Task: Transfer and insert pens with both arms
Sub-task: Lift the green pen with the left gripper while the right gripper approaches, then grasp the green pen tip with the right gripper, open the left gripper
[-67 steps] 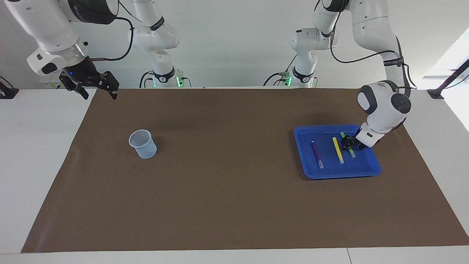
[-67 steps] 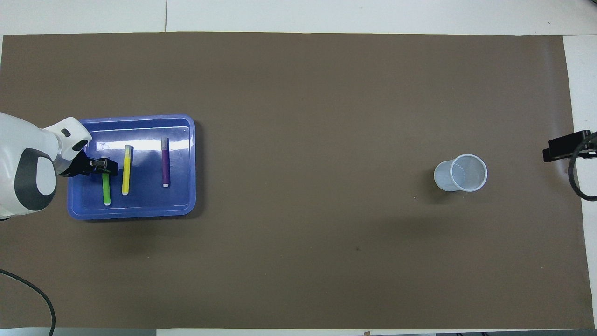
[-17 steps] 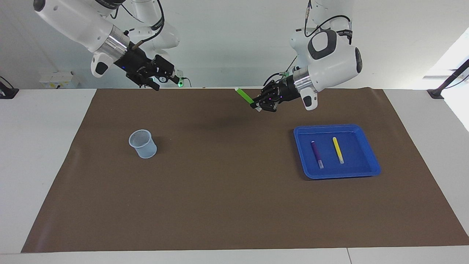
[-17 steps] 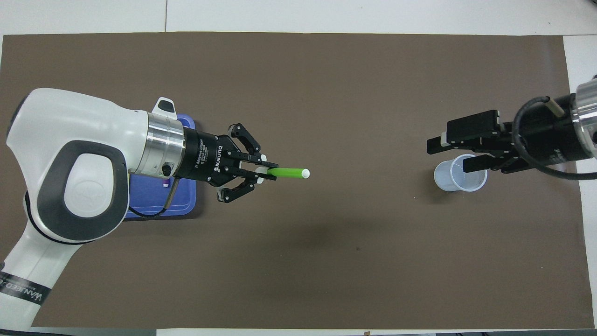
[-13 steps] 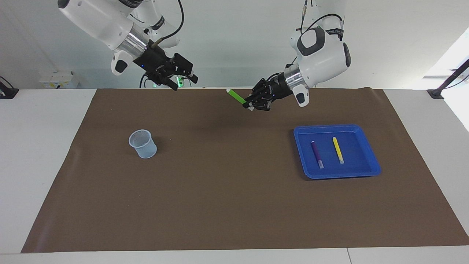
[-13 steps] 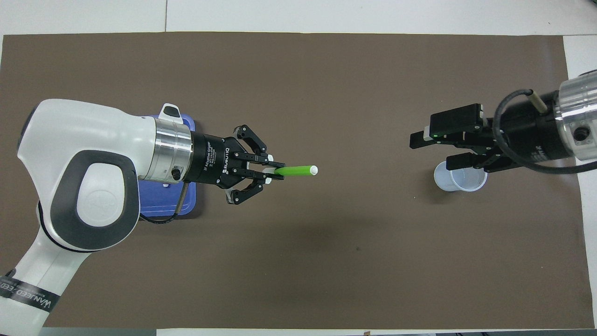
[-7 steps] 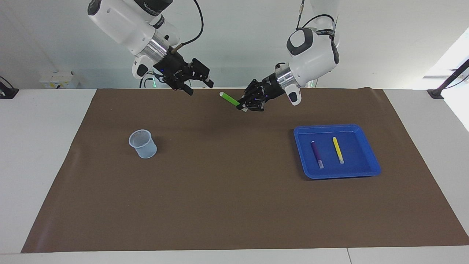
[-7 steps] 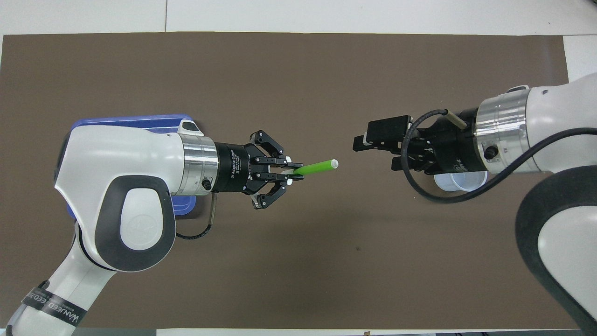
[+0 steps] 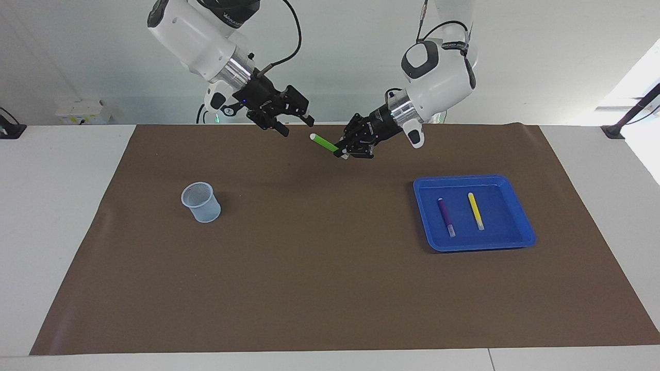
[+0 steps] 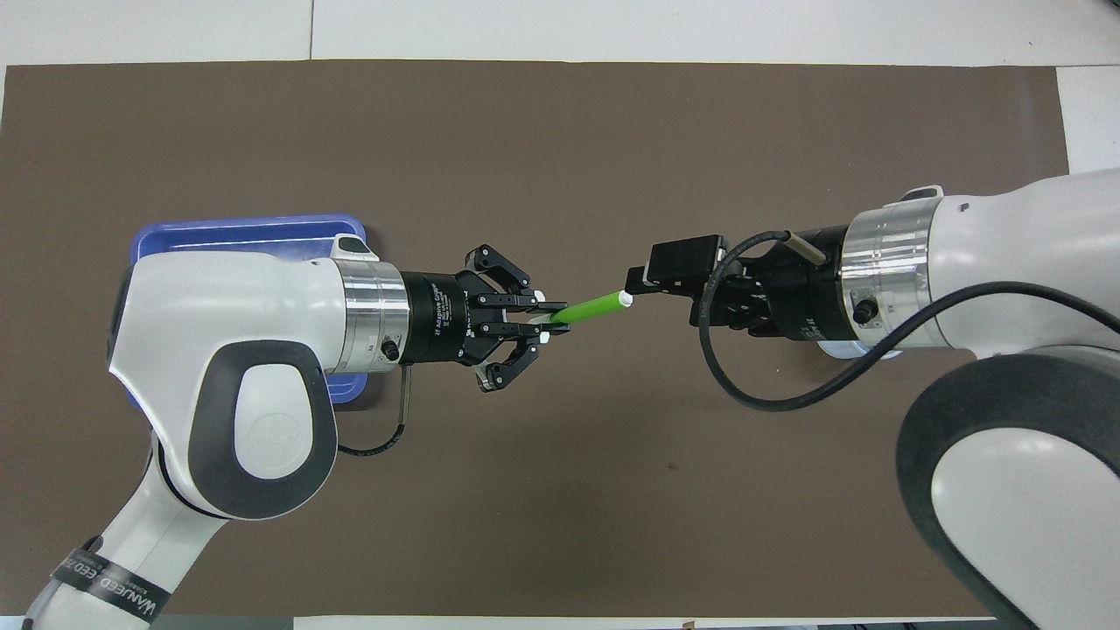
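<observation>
Left hand [image 9: 344, 150] clenched, right hand [image 9: 298, 123] spread

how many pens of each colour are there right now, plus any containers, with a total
green pen: 1, held in the air by the left gripper
purple pen: 1, in the blue tray
yellow pen: 1, in the blue tray
blue tray: 1
clear plastic cup: 1
total: 5 things, 3 of them pens

Two big white robot arms [image 10: 219, 350] have shiny silver wrist rings [image 10: 372, 315], black grippers and a looping black cable [image 10: 744, 385]; tiny white lettering, maybe a brand name, marks one wrist.
</observation>
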`<state>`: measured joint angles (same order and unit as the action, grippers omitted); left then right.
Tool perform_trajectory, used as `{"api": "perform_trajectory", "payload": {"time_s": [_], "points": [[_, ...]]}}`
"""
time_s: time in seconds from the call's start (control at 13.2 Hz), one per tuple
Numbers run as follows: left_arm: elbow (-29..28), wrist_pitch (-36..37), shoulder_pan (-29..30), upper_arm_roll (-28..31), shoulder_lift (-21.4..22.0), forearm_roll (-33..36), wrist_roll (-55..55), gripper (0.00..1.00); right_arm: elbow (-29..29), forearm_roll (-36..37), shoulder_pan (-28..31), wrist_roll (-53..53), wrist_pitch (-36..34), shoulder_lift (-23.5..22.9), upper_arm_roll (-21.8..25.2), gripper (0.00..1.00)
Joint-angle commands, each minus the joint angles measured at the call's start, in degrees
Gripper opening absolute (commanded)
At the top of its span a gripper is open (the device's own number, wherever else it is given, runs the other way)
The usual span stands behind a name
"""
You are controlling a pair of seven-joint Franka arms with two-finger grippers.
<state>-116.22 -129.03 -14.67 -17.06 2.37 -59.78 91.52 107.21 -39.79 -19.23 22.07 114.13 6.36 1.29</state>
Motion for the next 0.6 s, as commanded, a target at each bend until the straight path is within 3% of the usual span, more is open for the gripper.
{"api": "perform_trajectory", "payload": {"time_s": [0.0, 0.15, 0.53], "points": [[-2.2, -1.5, -0.7, 0.4, 1.9, -1.3, 0.7, 0.0, 3.4, -1.4, -1.4, 0.5, 4.2, 1.1, 0.0, 0.84], [-2.2, -1.7, -0.7, 0.4, 1.9, -1.3, 0.7, 0.0, 3.4, -1.5, -2.6, 0.7, 6.0, 0.1, 0.0, 0.72], [-2.2, -2.1, -0.7, 0.4, 1.9, -1.7, 0.7, 0.0, 3.4, -1.5, -4.1, 1.2, 7.1, 0.1, 0.0, 0.65]]}}
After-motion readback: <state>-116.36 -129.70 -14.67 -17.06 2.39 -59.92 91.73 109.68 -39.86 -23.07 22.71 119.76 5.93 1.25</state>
